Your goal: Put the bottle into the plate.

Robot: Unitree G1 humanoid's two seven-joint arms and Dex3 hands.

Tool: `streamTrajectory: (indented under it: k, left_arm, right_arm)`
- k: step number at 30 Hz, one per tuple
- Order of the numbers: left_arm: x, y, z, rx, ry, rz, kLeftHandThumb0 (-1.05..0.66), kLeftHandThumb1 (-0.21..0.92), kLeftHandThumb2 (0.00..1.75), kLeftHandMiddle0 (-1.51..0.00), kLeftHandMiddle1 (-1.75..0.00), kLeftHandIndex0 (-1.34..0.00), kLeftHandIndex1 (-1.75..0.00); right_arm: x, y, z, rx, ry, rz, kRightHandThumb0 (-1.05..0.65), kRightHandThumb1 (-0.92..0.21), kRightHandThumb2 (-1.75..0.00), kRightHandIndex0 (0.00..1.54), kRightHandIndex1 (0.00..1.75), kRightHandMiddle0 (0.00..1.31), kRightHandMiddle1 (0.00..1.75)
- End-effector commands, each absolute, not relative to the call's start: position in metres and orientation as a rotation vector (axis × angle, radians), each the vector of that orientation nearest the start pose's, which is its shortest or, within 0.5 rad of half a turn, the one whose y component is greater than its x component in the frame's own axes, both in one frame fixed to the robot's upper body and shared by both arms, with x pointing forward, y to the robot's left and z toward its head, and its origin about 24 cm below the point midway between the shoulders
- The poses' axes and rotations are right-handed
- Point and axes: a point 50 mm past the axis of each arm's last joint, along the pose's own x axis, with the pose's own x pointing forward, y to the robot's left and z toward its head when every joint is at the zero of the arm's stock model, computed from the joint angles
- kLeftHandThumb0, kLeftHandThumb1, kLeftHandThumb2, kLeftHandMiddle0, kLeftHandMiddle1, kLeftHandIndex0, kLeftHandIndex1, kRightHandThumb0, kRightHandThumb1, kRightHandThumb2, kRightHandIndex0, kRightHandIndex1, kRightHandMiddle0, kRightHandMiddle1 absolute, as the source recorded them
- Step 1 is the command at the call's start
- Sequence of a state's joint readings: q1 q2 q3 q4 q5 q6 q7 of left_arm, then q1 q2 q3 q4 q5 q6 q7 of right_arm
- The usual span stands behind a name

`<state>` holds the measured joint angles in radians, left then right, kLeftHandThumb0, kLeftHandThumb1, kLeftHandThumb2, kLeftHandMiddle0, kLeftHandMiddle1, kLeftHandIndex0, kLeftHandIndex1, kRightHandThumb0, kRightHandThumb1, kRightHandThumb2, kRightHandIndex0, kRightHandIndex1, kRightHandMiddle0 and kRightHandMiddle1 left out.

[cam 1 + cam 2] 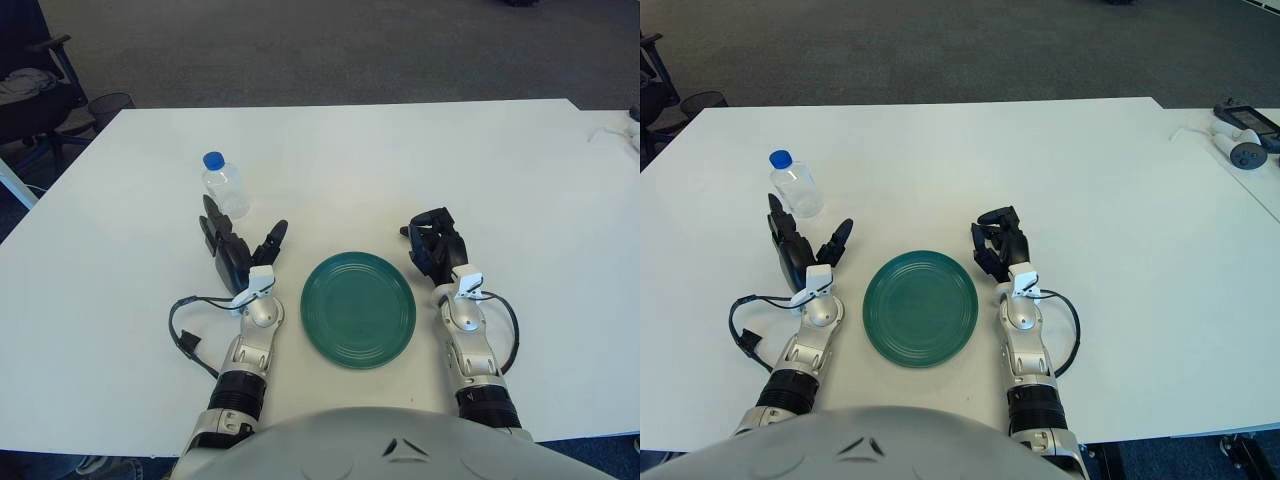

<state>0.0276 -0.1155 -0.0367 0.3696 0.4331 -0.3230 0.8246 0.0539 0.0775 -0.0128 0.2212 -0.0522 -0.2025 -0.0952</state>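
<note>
A clear plastic bottle [224, 186] with a blue cap stands upright on the white table [400, 160], left of centre. A round green plate [358, 309] lies nearer the front, in the middle. My left hand [238, 246] is open, fingers spread, just in front of the bottle and left of the plate, not touching either. My right hand [437, 246] rests on the table just right of the plate with its fingers curled, holding nothing.
A white controller [1238, 134] and cable lie at the table's far right. A dark office chair [28, 85] stands beyond the left corner. A black cable [188, 322] loops beside my left forearm.
</note>
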Motion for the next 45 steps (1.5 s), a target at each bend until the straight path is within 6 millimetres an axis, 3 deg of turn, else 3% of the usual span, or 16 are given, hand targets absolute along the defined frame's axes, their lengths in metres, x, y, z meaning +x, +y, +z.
streamTrajectory:
  k: [1,9,39,45]
  left_arm:
    - [0.185,0.129,-0.044,0.322,0.183,0.663,-1.05,0.92,0.15,0.00,0.00,0.00,0.00]
    - [0.178,0.143,-0.056,0.344,0.283,0.692,-1.05,0.92,0.20,0.00,0.00,0.00,0.00]
    - [0.212,0.179,-0.050,0.336,0.214,0.849,-1.05,0.92,0.14,0.00,0.00,0.00,0.00]
    - [0.223,0.199,-0.054,0.343,0.238,0.888,-1.05,0.92,0.15,0.00,0.00,0.00,0.00]
  right_arm:
    - [0.207,-0.149,-0.050,0.026,0.323,-0.148,-0.35,-0.92,-0.51,0.36,1.10,0.20,1.75]
    - [0.206,-0.150,-0.051,0.015,0.322,-0.125,-0.35,-0.92,-0.51,0.36,1.10,0.20,1.75]
    - [0.209,-0.148,-0.054,0.033,0.313,-0.128,-0.35,-0.91,-0.53,0.35,1.09,0.20,1.75]
    - [0.209,-0.149,-0.056,0.046,0.309,-0.137,-0.35,-0.91,-0.53,0.35,1.11,0.21,1.74]
